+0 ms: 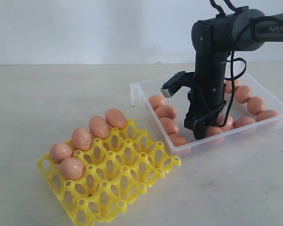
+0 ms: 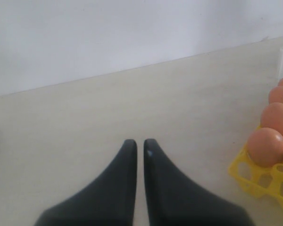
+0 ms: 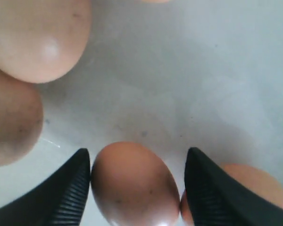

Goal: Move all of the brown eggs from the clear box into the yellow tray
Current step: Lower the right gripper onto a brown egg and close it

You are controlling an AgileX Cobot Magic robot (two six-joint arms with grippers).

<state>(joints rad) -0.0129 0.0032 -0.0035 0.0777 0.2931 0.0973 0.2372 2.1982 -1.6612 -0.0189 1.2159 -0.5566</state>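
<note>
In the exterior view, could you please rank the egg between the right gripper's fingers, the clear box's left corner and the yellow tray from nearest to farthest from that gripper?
1. Egg, between the right gripper's fingers.
2. Clear box's left corner, leftwards.
3. Yellow tray, outside the box, far left.

5 brown eggs [image 1: 99, 126] in yellow tray [image 1: 127, 176]; rest in clear box [image 1: 134, 92].

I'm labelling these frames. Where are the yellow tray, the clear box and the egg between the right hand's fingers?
yellow tray [image 1: 132, 181]: exterior view, bare lattice.
clear box [image 1: 134, 92]: exterior view, corner wall.
egg [image 3: 134, 183]: right wrist view, its middle.
</note>
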